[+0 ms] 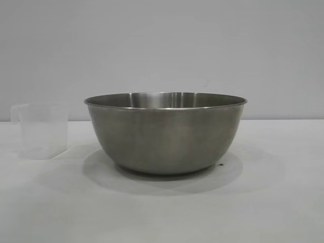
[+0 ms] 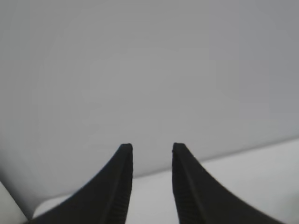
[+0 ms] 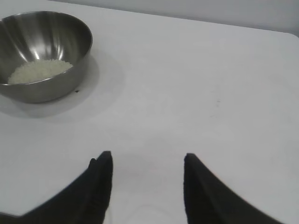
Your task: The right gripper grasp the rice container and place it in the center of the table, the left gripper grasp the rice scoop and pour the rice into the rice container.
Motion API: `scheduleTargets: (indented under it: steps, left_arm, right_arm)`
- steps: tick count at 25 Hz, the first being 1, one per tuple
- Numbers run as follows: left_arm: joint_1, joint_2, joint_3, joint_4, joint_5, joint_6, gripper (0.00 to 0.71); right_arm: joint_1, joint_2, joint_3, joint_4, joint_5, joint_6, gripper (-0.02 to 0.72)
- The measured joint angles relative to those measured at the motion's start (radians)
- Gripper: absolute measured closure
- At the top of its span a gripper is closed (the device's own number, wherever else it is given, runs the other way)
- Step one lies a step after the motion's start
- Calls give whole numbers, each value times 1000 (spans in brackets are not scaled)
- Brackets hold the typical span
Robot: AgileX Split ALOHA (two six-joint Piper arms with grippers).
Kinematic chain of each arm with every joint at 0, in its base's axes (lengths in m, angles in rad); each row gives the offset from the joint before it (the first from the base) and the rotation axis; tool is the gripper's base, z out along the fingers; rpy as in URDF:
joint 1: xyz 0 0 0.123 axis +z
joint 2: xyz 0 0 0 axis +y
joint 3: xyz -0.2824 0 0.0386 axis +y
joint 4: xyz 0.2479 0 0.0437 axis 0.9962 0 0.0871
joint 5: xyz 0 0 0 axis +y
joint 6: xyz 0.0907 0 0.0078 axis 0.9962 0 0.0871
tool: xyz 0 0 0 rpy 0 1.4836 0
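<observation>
The steel rice container stands in the middle of the white table. In the right wrist view the rice container holds a small heap of white rice. The translucent rice scoop stands upright on the table to the container's left, apart from it. My right gripper hangs open over bare table, well away from the container, with nothing between its fingers. My left gripper is open with a narrow gap, empty, and faces the grey wall above the table's far edge. Neither arm shows in the exterior view.
A grey wall stands behind the table. The table's far edge runs past the container in the right wrist view.
</observation>
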State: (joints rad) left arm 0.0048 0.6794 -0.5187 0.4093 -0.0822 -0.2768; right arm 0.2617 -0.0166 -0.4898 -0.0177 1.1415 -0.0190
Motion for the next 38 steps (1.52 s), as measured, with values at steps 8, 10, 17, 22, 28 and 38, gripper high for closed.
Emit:
scheduleTargets:
  steps: [8, 10, 17, 22, 28, 38]
  left_arm:
    - [-102, -334, -23, -60, 572, -6, 542]
    - [-102, -406, -36, -137, 690, 103, 514]
    - [-102, -559, -154, -309, 1069, 291, 514]
    - [-102, -602, -195, -350, 1296, 301, 514]
    - [-102, -687, -144, -367, 1353, 295, 514]
    - [-102, -699, 5, -395, 1255, 261, 514]
  right_arm:
    - [0, 0, 0, 0, 0, 2, 364]
    - [0, 0, 0, 0, 0, 2, 364]
    - [0, 0, 0, 0, 0, 4, 364]
    - [0, 0, 0, 0, 0, 4, 364]
    - [0, 0, 0, 0, 0, 4, 364]
    - [0, 0, 0, 0, 0, 4, 364]
